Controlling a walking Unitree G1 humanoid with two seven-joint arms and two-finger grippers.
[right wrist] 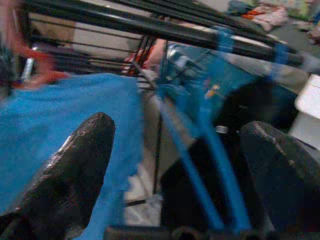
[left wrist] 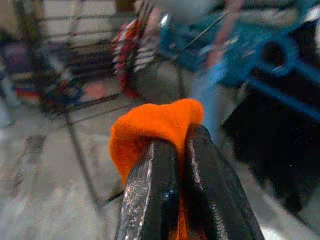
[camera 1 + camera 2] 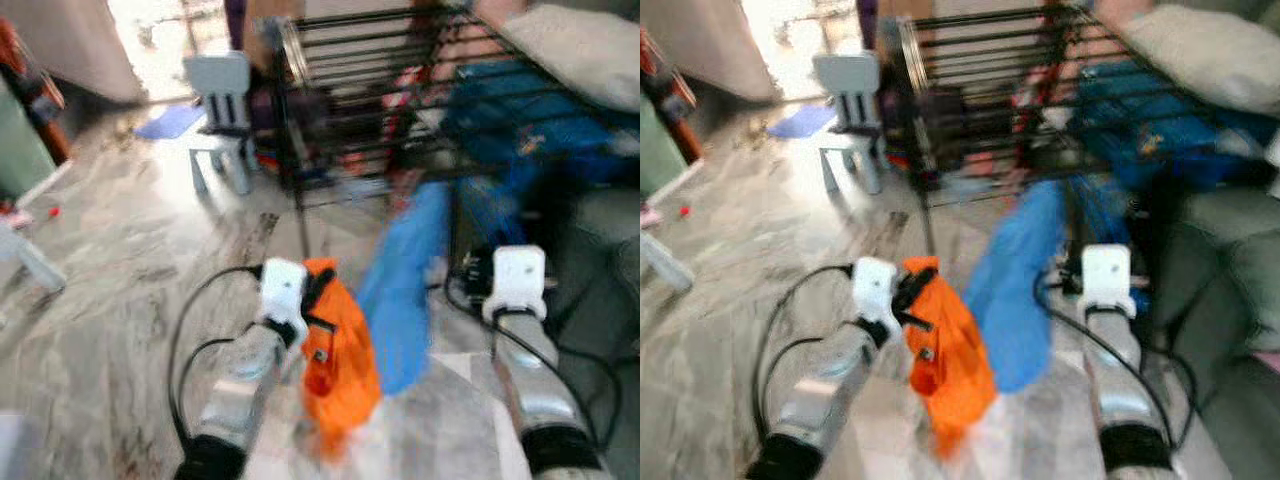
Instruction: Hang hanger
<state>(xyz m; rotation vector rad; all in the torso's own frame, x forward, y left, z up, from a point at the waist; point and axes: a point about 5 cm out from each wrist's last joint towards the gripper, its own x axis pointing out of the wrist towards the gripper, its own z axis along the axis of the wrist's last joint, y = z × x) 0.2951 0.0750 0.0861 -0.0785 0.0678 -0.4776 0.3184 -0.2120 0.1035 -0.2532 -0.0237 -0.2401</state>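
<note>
My left gripper (image 2: 180, 137) is shut on a bunched orange cloth (image 2: 150, 125), which hangs down from it in front of me (image 3: 340, 365). To its right, a blue garment (image 3: 405, 290) hangs on a pinkish-red hanger (image 1: 200, 150), just below the black wire drying rack (image 3: 380, 90). My right gripper (image 1: 182, 145) is open, its fingers wide apart with blue bars running between them. The views are blurred, so I cannot tell whether either finger touches the bars.
Blue things (image 3: 520, 110) lie behind the rack's right side. A small grey chair (image 3: 222, 100) stands on the marble floor to the rack's left. A grey sofa with a pale cushion (image 3: 590, 50) fills the right. Black cables loop beside both forearms.
</note>
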